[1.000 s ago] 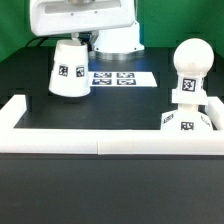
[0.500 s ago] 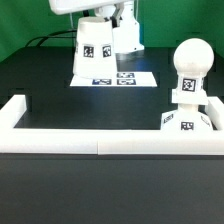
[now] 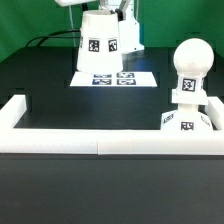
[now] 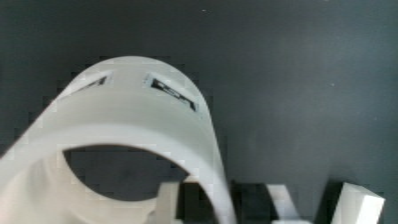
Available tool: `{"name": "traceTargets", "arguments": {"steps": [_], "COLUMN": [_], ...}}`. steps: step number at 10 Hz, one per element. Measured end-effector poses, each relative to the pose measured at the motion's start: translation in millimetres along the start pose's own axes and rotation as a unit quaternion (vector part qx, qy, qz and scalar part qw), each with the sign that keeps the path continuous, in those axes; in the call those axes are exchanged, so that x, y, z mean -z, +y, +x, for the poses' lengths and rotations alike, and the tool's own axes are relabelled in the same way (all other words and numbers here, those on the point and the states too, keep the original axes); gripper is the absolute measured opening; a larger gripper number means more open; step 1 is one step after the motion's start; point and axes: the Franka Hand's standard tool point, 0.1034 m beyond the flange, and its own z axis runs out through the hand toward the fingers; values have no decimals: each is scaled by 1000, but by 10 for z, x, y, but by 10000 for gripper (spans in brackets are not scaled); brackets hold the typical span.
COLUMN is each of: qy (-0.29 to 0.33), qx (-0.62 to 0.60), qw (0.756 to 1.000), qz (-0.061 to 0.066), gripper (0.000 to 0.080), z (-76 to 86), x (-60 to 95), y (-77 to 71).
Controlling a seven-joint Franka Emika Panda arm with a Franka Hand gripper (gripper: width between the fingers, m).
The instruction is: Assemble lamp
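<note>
The white cone shade (image 3: pixel 100 42) hangs in the air above the marker board (image 3: pixel 112 79), tags facing the camera. My gripper (image 3: pixel 103 9) is shut on the shade's upper rim and is mostly cut off by the frame's top edge. In the wrist view the shade (image 4: pixel 125 130) fills the lower left of the frame, its open mouth dark, with my gripper (image 4: pixel 228 206) clamped on its wall. The rounded bulb (image 3: pixel 188 62) stands upright on the square base (image 3: pixel 186 121) at the exterior view's right, against the rail.
A long white border rail (image 3: pixel 100 135) runs along the front, with short arms at the exterior view's left (image 3: pixel 14 108) and right. The arm's white body (image 3: pixel 128 28) stands behind the shade. A black cable lies at the back left.
The shade has left the table at the exterior view's left. It has risen and moved to the right, and now hangs over the marker board. The bulb and base have not moved.
</note>
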Motion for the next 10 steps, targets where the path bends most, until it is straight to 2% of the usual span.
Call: {"name": "traceTargets", "arguments": {"steps": [1,2,4,7,10], "qy": [-1,0,-3,-3,3], "qx": [-6,-2,-4,-8,-32], "qw": [1000,1000,1000,1000,999], "qz": [1,1,4,7,7], "gripper": [50,50,50,50,50], "z": [19,85,244,565,869], "x": [15,68,254,596,811], "y": [-45,-158,-315,-541,-768]}}
